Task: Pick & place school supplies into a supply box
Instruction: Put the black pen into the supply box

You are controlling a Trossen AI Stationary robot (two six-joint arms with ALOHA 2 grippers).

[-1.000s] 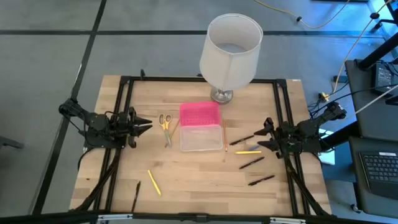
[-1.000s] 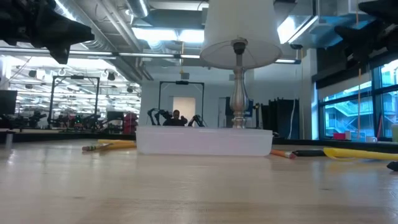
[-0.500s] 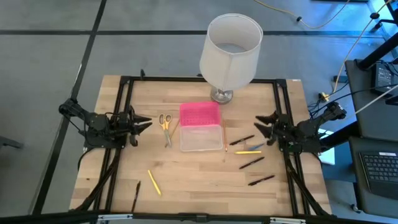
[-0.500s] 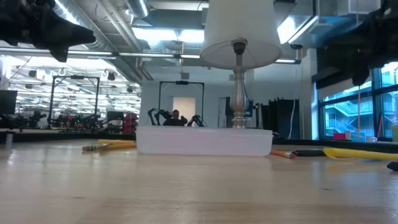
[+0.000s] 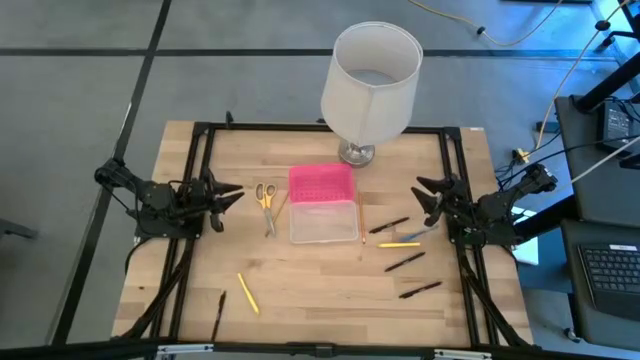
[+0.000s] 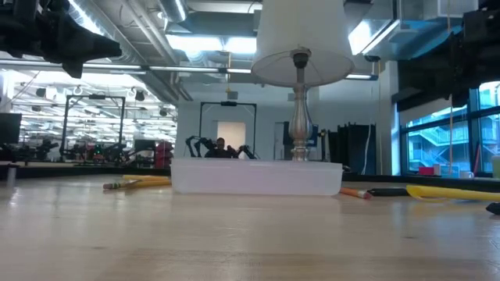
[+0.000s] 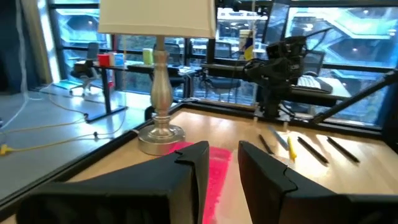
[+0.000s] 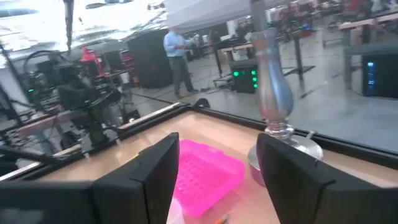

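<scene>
The supply box lies mid-table: its pink lid [image 5: 321, 183] is folded open toward the far edge, and the clear tray [image 5: 324, 222] sits nearer. The yellow-handled scissors [image 5: 265, 195] lie left of the box beside a thin pencil [image 5: 271, 217]. Dark pens [image 5: 388, 225] [image 5: 404, 262] [image 5: 420, 290] and a yellow pencil [image 5: 399, 244] lie right of it. Another yellow pencil [image 5: 247, 293] and a dark pen [image 5: 217, 315] rest near the front left. My left gripper [image 5: 232, 194] hovers open left of the scissors. My right gripper [image 5: 424, 192] hovers open, right of the box and above the pens.
A lamp with a big white shade [image 5: 370, 80] stands on its metal base [image 5: 356, 153] just beyond the pink lid. A black frame [image 5: 200, 135] runs along the table's edges. Bare wood [image 5: 320, 290] spreads in front of the box. A person [image 8: 176, 53] stands far behind.
My right gripper has swung toward the table's far edge, its fingers turning from pointing at the box to pointing more toward the lamp side. It stays open. Nothing on the table has moved.
</scene>
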